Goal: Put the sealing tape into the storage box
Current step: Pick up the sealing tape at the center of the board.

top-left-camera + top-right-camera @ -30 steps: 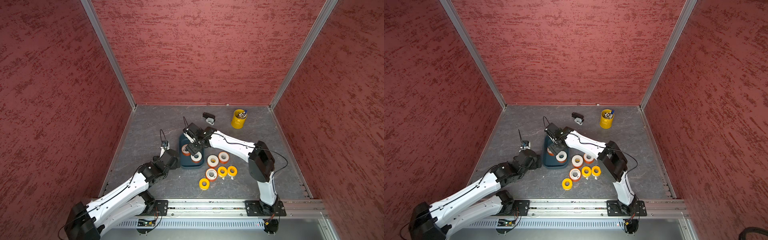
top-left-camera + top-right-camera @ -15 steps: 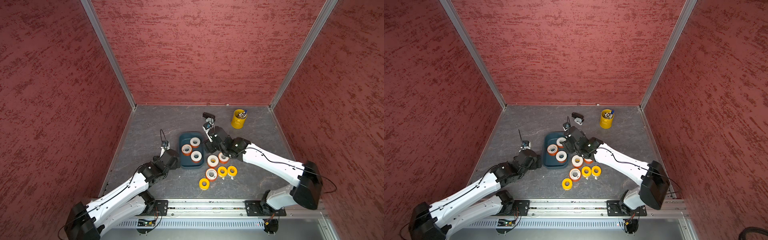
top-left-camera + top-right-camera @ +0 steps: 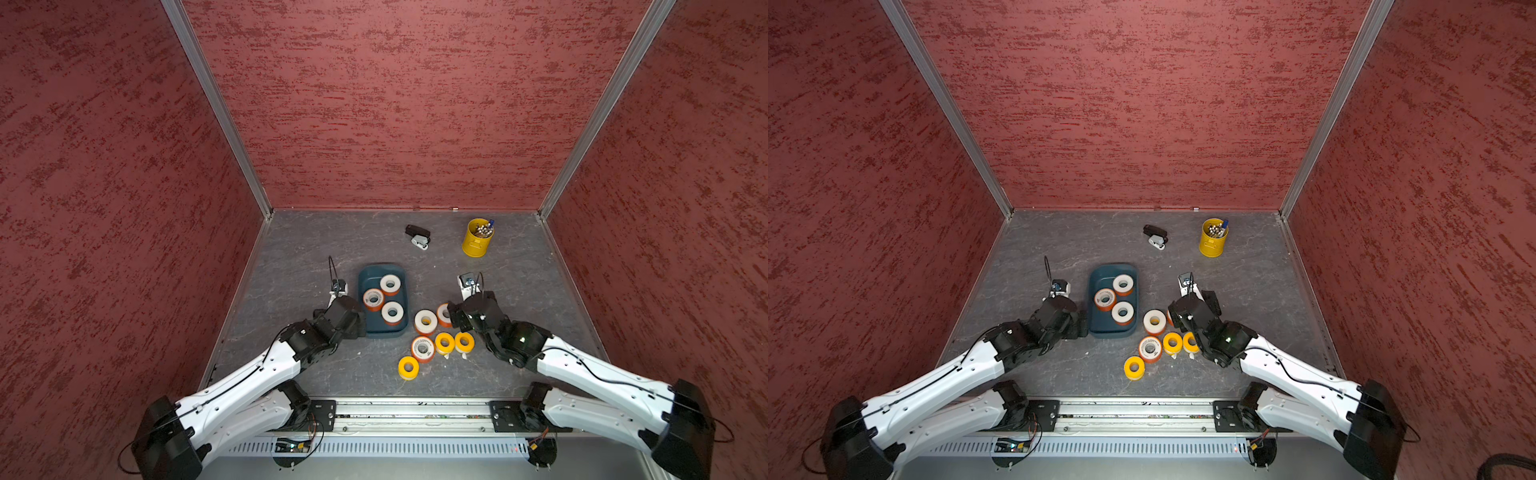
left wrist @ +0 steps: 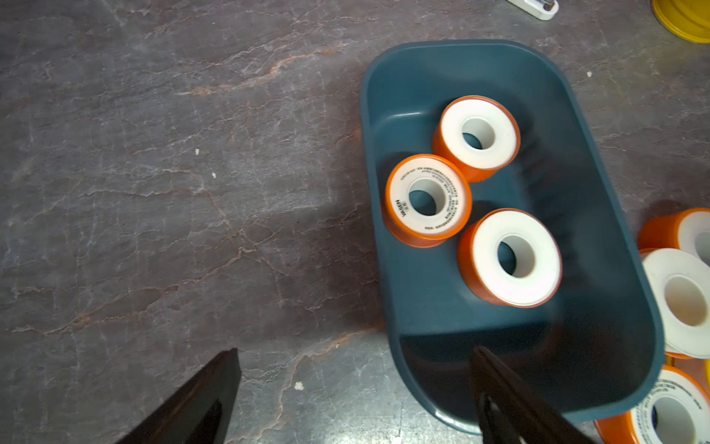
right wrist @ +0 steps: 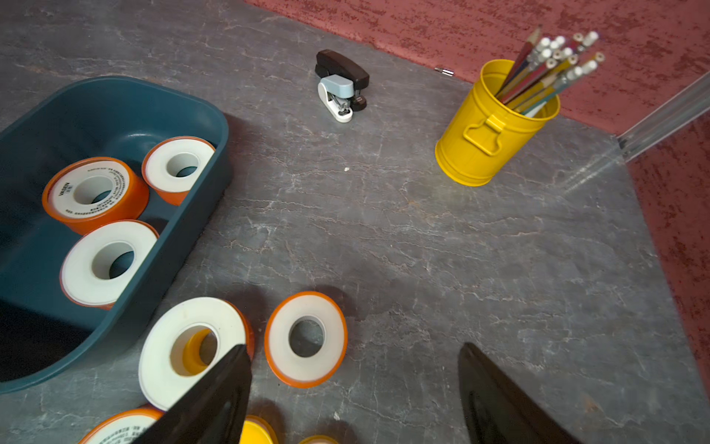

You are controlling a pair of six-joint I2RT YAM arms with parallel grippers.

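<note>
The teal storage box [image 3: 376, 270] [image 4: 611, 246] holds three orange-sided sealing tape rolls [image 3: 373, 299] [image 4: 428, 200]. To its right on the table lie several loose rolls: a white-faced one [image 3: 426, 322] stacked on a yellow one, an orange one [image 5: 306, 338], a labelled orange one [image 3: 422, 348] and three yellow ones [image 3: 444, 343]. My left gripper [image 4: 355, 350] stands open and empty at the box's near-left corner, one finger over the box's inside, the other over the table. My right gripper [image 5: 354, 346] hangs open and empty well above the orange roll.
A black-and-white stapler [image 3: 417, 237] [image 5: 340, 86] and a yellow pen cup [image 3: 478, 237] [image 5: 488, 130] stand at the back of the grey table. Red walls enclose the table on three sides.
My right gripper has left the box, where a third roll now shows, and swung right and nearer, over the loose rolls, its jaws widening. The left arm has moved slightly right.
</note>
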